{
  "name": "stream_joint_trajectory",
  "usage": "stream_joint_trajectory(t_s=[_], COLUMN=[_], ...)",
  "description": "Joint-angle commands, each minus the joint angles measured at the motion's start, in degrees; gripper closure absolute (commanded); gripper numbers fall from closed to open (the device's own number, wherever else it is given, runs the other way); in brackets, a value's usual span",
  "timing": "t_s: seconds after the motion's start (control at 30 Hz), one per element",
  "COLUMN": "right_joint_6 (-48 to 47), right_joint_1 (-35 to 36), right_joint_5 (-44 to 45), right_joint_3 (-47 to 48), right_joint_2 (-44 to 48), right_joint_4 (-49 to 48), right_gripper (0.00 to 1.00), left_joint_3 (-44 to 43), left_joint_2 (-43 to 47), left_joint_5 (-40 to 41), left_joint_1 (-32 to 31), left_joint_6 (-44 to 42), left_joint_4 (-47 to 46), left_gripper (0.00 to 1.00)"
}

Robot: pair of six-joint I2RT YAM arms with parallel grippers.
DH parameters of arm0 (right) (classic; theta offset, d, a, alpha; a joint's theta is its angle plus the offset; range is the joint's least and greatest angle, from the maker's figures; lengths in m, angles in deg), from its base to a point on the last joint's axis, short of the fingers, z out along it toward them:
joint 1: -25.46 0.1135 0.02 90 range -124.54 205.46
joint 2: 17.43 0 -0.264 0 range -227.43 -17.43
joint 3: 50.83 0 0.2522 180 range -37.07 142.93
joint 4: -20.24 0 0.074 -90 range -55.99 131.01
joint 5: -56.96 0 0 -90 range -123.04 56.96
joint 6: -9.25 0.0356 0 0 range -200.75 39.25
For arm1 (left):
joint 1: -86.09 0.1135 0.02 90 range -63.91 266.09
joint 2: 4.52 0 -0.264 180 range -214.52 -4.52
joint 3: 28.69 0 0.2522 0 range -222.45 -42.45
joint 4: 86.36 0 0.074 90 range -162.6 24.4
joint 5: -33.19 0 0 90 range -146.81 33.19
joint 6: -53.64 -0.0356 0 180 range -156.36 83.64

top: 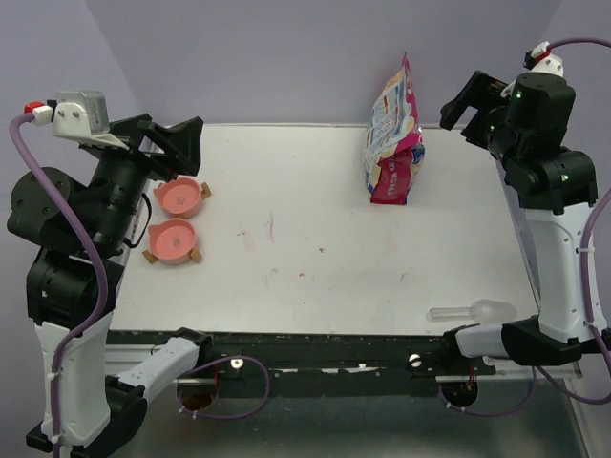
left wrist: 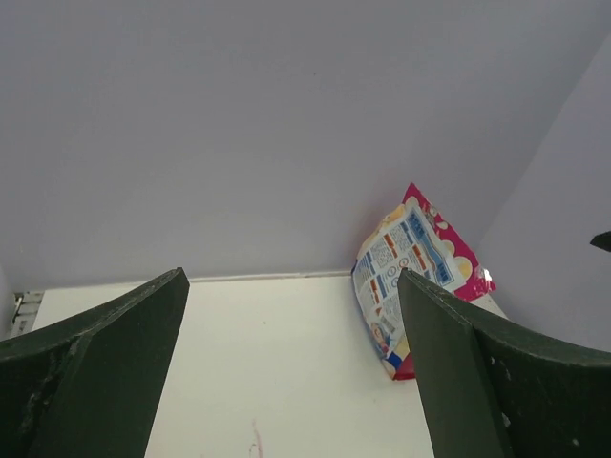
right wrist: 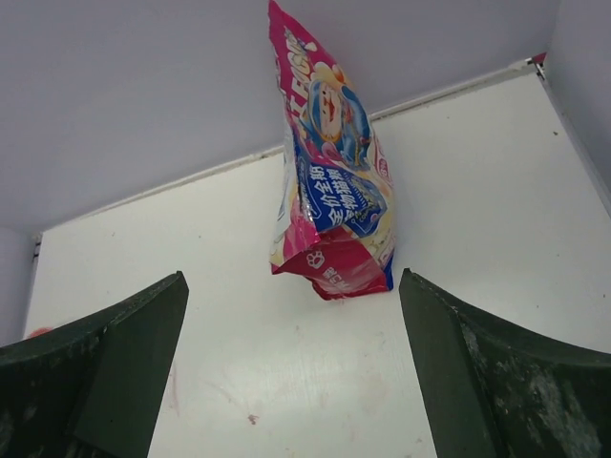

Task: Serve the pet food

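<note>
The left end effector (top: 178, 141) was raised over the left edge of the desk (top: 315, 277), its jaws spread wide and grasping nothing. In its wrist view, the left end effector (left wrist: 291, 277) faced along the desk toward the back wall, with only bare surface between its dark fingers (left wrist: 105, 372). Two salmon-pink bowls (top: 179, 197) sat just beside and below it, one behind the other, on small wooden stands.

The right end effector (top: 470, 103) was raised at the far right corner, likewise released and empty. The bag of pet food (top: 393, 143) stood upright near the back of the desk, a little to this end effector's left and clear of it. From the right wrist, the bag of pet food (right wrist: 329, 181) rose ahead of the right end effector (right wrist: 291, 277), touching neither finger. From the left wrist, the bag (left wrist: 410, 277) was far ahead and to the right. No loose kibble showed.

A clear plastic scoop (top: 473, 311) lay at the desk's near right edge, well apart from both end effectors.
</note>
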Motion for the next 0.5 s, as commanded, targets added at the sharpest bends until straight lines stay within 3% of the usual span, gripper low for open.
stream_joint_trajectory(t_s=[0.0, 0.2, 0.37, 0.47], right_joint_6=[2.2, 4.6, 2.7, 1.3], right_joint_1=[0.0, 0.0, -0.1, -0.5], right_joint_5=[-4.9, -8.0, -4.7, -3.9], right_joint_3=[2.3, 6.3, 16.8, 23.6], right_joint_2=[-4.0, -12.4, -22.8, -28.9], right_joint_4=[1.4, -3.1, -3.3, -3.5], right_gripper=[0.0, 0.0, 0.0, 0.0], left_joint_3=[2.7, 7.3, 10.0, 9.0], left_joint_2=[1.0, 2.6, 3.5, 2.1], left_joint_5=[-4.3, -7.2, -11.9, -17.1], left_joint_1=[-0.8, -2.6, -3.7, -3.7], left_joint_6=[2.8, 5.9, 11.3, 13.4], left_joint_4=[0.1, 0.1, 2.5, 8.6], left_gripper=[0.01, 0.01, 0.01, 0.01])
